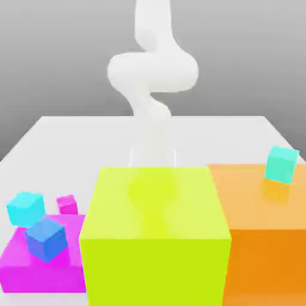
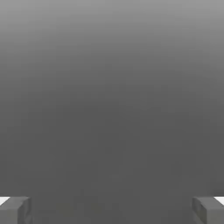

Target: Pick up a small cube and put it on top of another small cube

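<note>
The small cube [image 1: 68, 204], tiny and magenta-pink, sits at the back of a large flat magenta block [image 1: 24, 266] at the exterior view's left. A cyan cube [image 1: 25, 208] and a blue cube [image 1: 45, 238] rest on the same block, nearer the front. My gripper [image 1: 153, 160] is out of the exterior view, beyond its top edge; the white arm's base stands behind the big yellow-green block [image 1: 154, 239]. In the hand view the gripper [image 2: 112, 210] is open, with its grey fingertips [image 2: 15, 210] wide apart, nothing between them and plain grey beyond.
A large orange block [image 1: 263, 239] stands at the exterior view's right, touching the yellow-green one, with a second cyan cube [image 1: 281, 163] on its top. The white table [image 1: 66, 134] stretches behind the blocks around the arm.
</note>
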